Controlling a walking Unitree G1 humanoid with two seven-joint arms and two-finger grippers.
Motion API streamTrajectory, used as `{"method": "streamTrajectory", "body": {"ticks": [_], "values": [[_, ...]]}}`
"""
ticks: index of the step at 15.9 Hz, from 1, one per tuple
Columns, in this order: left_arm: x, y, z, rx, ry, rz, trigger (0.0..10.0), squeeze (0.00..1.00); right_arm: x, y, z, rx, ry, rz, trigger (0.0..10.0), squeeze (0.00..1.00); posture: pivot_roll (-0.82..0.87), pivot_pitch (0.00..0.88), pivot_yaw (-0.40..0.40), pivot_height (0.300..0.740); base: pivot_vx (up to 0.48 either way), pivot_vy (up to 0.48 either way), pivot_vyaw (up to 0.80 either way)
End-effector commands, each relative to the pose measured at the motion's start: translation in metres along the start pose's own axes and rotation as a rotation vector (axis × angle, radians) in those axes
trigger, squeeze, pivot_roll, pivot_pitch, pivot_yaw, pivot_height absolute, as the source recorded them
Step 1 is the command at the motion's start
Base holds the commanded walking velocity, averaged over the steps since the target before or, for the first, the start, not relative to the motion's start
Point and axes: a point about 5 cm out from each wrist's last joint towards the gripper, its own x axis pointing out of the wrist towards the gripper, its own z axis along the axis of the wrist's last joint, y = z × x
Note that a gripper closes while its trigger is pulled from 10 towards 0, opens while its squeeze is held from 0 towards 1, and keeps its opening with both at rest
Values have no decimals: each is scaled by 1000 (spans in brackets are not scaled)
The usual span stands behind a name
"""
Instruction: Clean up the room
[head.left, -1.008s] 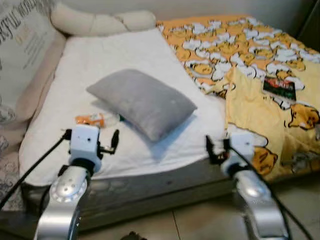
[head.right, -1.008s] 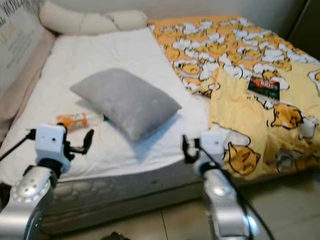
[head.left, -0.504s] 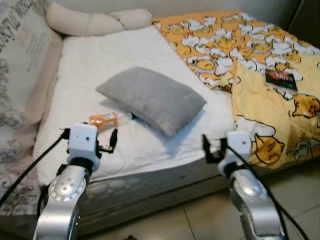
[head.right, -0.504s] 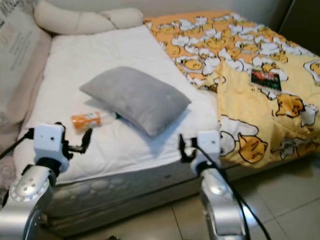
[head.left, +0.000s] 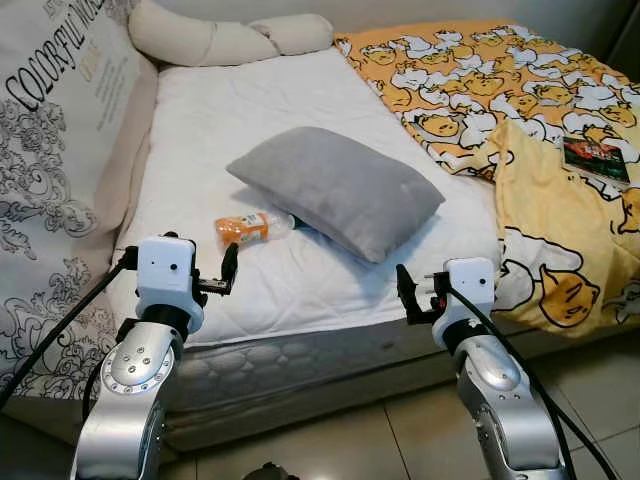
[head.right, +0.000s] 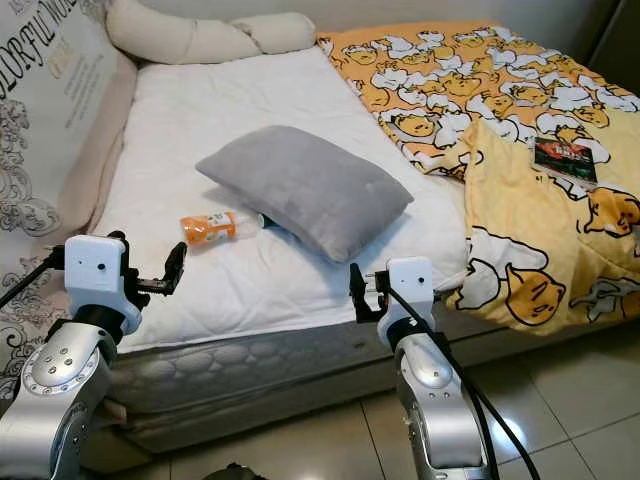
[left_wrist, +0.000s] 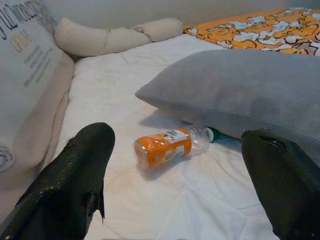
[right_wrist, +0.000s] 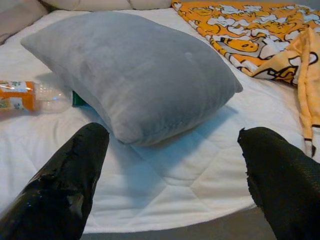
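Bottle: clear plastic, orange-labelled, cylindrical

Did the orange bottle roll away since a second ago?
No. The orange bottle lies by the gray pillow corner just as before; the whole picture shifted because the camera moved.

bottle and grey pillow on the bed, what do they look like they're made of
The bottle looks like clear thin plastic: see-through near the green cap, with a glossy orange label. The grey pillow looks like soft, matte, plush or velvety fabric, with a fuzzy surface, no sheen and rounded, stuffed corners.
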Motion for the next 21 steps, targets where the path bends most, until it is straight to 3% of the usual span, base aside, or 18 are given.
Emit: {"method": "streamTrajectory", "body": {"ticks": [1, 5, 11, 13, 21], "values": [[1, 1, 1, 8, -1, -2, 10000, 1000, 3, 3, 2, -19, -8, 28, 10000, 0, 46, 0, 53, 740, 266, 0, 0], [0, 0, 0, 18, 7, -14, 10000, 1000, 3, 1, 0, 24, 2, 4, 10000, 0, 50, 0, 60, 740, 312, 0, 384], [2, 0, 0, 19, 12, -23, 10000, 1000, 3, 1, 3, -7, -19, 21, 10000, 0, 50, 0, 57, 740, 321, 0, 0], [2, 0, 0, 17, 10, -17, 10000, 1000, 4, 5, 4, -25, -21, 56, 10000, 0, 54, 0, 51, 740, 321, 0, 800], [-2, 1, -4, 18, 28, -15, 10000, 1000, 0, 5, 5, 10, -35, 66, 10000, 0, 50, 0, 48, 740, 310, 0, 66]]}}
